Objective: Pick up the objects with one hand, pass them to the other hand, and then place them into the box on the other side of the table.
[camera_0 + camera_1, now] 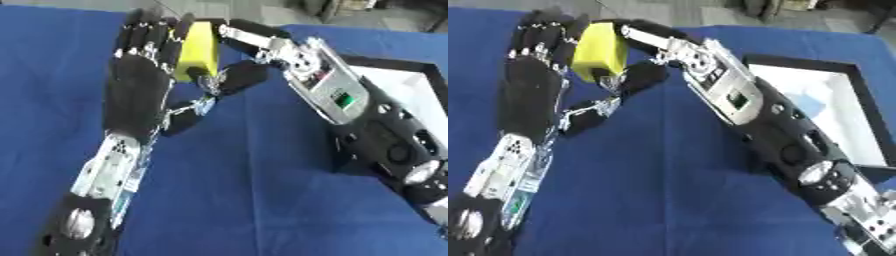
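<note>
Wide bare blue cloth-covered table lies open in the near ground between the two forearms, while the black-rimmed, white-floored box sits at the right edge. Farther off, mid-table, the left hand stands with fingers straight up against the yellow rectangular block, and the right hand pinches that block between fingers and thumb. Its long axis runs nearly upright, tilted slightly, above the cloth.

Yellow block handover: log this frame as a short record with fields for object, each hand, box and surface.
object: yellow block, held above the table between both hands
left hand: fingers straight, against the block's left side
right hand: fingers and thumb curled round the block
box: black rim, white inside, at the right
surface: blue cloth
</note>
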Action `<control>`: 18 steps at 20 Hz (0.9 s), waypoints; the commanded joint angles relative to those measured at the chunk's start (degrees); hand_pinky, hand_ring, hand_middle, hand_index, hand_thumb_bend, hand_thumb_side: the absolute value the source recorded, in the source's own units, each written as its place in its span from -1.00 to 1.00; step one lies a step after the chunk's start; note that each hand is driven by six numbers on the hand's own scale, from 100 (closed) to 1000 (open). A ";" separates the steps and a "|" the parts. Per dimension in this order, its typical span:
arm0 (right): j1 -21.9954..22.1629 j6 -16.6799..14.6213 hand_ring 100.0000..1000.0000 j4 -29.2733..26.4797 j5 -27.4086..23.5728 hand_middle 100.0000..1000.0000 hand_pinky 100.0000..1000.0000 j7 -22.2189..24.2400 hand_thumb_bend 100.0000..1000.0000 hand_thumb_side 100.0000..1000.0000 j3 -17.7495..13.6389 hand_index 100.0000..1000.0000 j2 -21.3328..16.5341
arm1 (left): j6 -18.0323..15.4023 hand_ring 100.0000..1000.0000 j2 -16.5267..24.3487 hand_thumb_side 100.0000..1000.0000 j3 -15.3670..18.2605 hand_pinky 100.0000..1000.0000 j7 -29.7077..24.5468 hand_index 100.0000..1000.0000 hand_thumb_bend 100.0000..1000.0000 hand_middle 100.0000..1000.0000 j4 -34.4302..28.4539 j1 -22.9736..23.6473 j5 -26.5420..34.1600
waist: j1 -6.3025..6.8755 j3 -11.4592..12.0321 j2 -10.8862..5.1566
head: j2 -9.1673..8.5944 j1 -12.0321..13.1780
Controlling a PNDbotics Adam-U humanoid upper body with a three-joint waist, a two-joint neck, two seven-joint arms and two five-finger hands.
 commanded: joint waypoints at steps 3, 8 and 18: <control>-0.19 0.20 1.00 -0.67 -0.58 1.00 1.00 -0.73 -1.00 -0.47 -1.36 1.00 -2.62 | 0.22 0.58 1.91 -0.36 0.83 0.70 0.42 0.74 0.32 0.25 -1.25 -0.41 1.85 | 0.59 -0.10 -1.96 | 0.14 -0.09; 0.22 0.17 1.00 -0.62 -0.42 1.00 1.00 -0.89 -1.00 -0.47 -1.55 1.00 -3.14 | 0.73 0.58 2.54 -0.37 1.49 0.69 0.11 0.73 0.32 0.25 -1.26 -0.29 2.04 | 0.75 -0.21 -2.02 | 0.06 0.00; 1.44 1.65 1.00 -2.28 -4.97 1.00 1.00 -2.83 -1.00 -0.36 -4.48 1.00 -7.68 | 1.19 0.57 5.82 -0.36 2.82 0.64 -0.56 0.72 0.20 0.29 -1.17 0.49 4.88 | 1.54 -0.71 -3.06 | 1.06 0.30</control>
